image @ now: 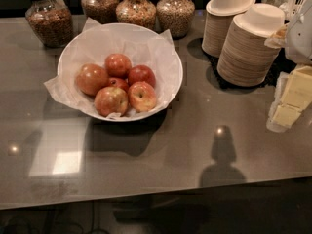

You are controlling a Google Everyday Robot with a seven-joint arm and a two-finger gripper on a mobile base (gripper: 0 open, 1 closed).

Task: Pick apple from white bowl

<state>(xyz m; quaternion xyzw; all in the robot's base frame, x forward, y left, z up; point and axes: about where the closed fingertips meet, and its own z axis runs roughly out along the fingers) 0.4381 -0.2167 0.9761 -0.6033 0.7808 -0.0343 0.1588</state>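
Note:
The white bowl [181, 76] stands on the grey counter, left of centre, lined with crinkled white paper. Several apples lie in it. The apple [91, 79], the largest, round and orange-red, lies at the left of the pile. Smaller red apples [118, 64] [142, 74] lie behind and to its right. Two yellow-streaked apples [111, 100] [142, 96] lie at the front. My gripper [300, 33] shows only as a white-grey shape with yellowish fingers at the right edge, far to the right of the bowl and holding nothing that I can see.
Several glass jars of grains [48, 19] [175, 12] stand behind the bowl. Two stacks of tan-and-white disposable bowls [249, 48] [224, 21] stand at the back right. My gripper's yellowish fingers show at the right edge. The counter's front edge [146, 195] runs along the bottom.

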